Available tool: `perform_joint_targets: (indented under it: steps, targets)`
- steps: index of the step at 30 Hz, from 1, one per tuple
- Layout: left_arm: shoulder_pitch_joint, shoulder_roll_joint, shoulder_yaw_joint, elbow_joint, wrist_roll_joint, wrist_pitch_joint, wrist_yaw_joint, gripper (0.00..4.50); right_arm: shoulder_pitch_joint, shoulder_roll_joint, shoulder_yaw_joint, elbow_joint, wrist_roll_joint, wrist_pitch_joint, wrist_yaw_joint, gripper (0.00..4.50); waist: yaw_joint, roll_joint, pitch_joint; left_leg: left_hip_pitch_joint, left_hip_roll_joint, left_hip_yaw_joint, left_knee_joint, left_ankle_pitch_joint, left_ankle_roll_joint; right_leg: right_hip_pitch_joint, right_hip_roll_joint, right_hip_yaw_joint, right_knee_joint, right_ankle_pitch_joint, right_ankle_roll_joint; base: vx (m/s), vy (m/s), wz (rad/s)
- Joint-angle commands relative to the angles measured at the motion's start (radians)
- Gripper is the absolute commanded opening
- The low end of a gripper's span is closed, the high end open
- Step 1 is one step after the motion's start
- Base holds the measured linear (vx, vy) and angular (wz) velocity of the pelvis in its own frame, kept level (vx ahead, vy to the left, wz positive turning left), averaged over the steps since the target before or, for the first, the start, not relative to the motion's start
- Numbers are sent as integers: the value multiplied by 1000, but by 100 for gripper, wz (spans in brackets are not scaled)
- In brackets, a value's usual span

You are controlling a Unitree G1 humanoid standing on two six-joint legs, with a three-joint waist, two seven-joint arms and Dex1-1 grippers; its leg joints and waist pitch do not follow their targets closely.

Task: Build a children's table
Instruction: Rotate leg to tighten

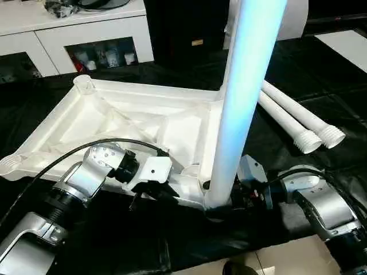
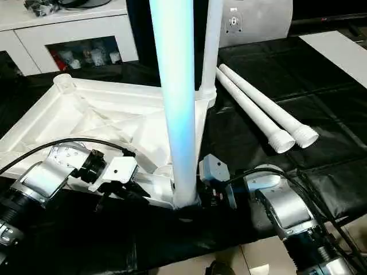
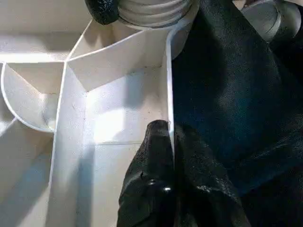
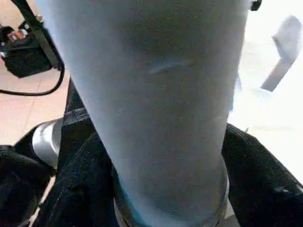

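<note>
The children's table top (image 1: 114, 120) lies upside down on a black sheet, ribs and corner sockets facing up. One white leg (image 1: 241, 103) stands upright in the near right socket. A second leg (image 2: 209, 51) stands in the far right socket behind it. Two more legs (image 1: 292, 114) lie side by side on the sheet to the right, threaded ends towards me. My left gripper (image 3: 170, 130) is shut on the top's near rim wall, one finger on each side. My right gripper (image 1: 221, 209) is at the base of the near leg, which fills the right wrist view (image 4: 161, 94).
A white cabinet (image 1: 86, 34) with glass doors stands at the back left. The black sheet (image 1: 321, 86) covers a raised work table under the table top, with bare floor tile (image 1: 275, 258) below its near edge. A black cable (image 1: 86, 146) arcs over my left forearm.
</note>
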Motion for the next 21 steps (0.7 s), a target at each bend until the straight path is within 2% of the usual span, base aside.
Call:
perform_joint_targets:
  steps: [1,2,3,5,7,8,10,11,12,13,15,16,17,18,20,21]
  targets:
    - [14,7,-13,-29,-6,22,-29,0,14,7,9,-30,32,49,-5,277,-4,-11,-75,11,9,10,-66,-234,58,58,-26,24,-58,-222,-259,0,0,0]
    - [21,5,-5,-40,-13,41,-17,0,22,13,8,-36,34,60,-16,277,-4,-11,-76,11,8,10,-65,-233,58,57,-26,24,-58,-222,-259,0,0,0]
    - [26,3,1,-49,-17,55,-5,0,27,22,6,-38,34,65,-32,277,-3,-6,-77,11,7,9,-64,-234,56,58,-27,24,-57,-225,-259,0,0,0]
    - [50,-11,36,-97,-27,139,74,0,47,84,-12,-44,31,97,-139,276,-7,-6,-73,10,9,9,-68,-248,49,57,-26,24,-59,-238,-255,0,0,0]
    - [63,-27,56,-124,-26,193,133,0,54,125,-24,-39,23,103,-206,276,-11,-5,-67,12,4,6,-74,-306,26,55,-27,22,-69,-354,-221,0,0,0]
    - [72,-47,75,-148,-28,240,186,0,57,159,-33,-33,14,113,-264,276,-16,-7,-66,13,4,7,-76,-320,19,53,-27,23,-72,-377,-212,0,0,0]
    - [95,-95,110,-212,-47,342,277,0,57,226,-45,-16,-4,118,-366,276,-34,-9,-61,12,-1,1,-80,-356,-7,51,-28,19,-78,-473,-176,0,0,0]
    - [103,-116,120,-236,-40,374,318,0,54,257,-52,-7,-16,131,-419,276,-39,-9,-59,12,-2,0,-81,-362,-7,51,-28,18,-82,-495,-165,0,0,0]
    - [109,-138,128,-254,-32,404,356,0,49,287,-59,3,-24,142,-468,276,-50,-13,-58,9,-4,-2,-82,-370,-9,51,-26,16,-85,-523,-149,0,0,0]
    - [113,-150,132,-264,-26,420,377,0,46,305,-64,9,-30,150,-496,276,-61,-12,-55,4,-7,-5,-83,-375,-9,52,-25,12,-88,-567,-125,0,0,0]
    - [120,-203,150,-291,-7,489,460,0,36,355,-66,22,-44,176,-566,276,-68,-13,-57,10,-10,-5,-79,-379,-3,45,-27,11,-100,-614,-99,0,0,0]
    - [120,-229,159,-298,5,521,505,0,30,380,-64,34,-60,181,-604,276,-69,-16,-58,13,-10,-3,-77,-376,0,42,-26,12,-103,-617,-97,0,0,0]
    - [119,-233,161,-299,7,525,512,0,28,384,-64,37,-62,181,-610,276,-73,-14,-56,16,-12,-2,-74,-370,3,37,-23,13,-106,-616,-99,0,0,0]
    - [113,-284,180,-302,35,573,599,0,12,429,-64,65,-87,185,-679,276,-75,-12,-58,20,-11,1,-71,-366,6,34,-23,15,-110,-604,-101,0,0,0]
    - [106,-325,191,-312,51,618,663,0,-1,468,-74,87,-106,203,-746,276,-77,-12,-57,17,-12,0,-74,-366,7,34,-20,12,-107,-592,-105,0,0,0]
    - [98,-377,200,-325,63,656,728,0,-21,513,-89,119,-129,217,-828,276,-80,-10,-55,15,-14,-2,-75,-380,5,35,-18,8,-108,-605,-98,0,0,0]
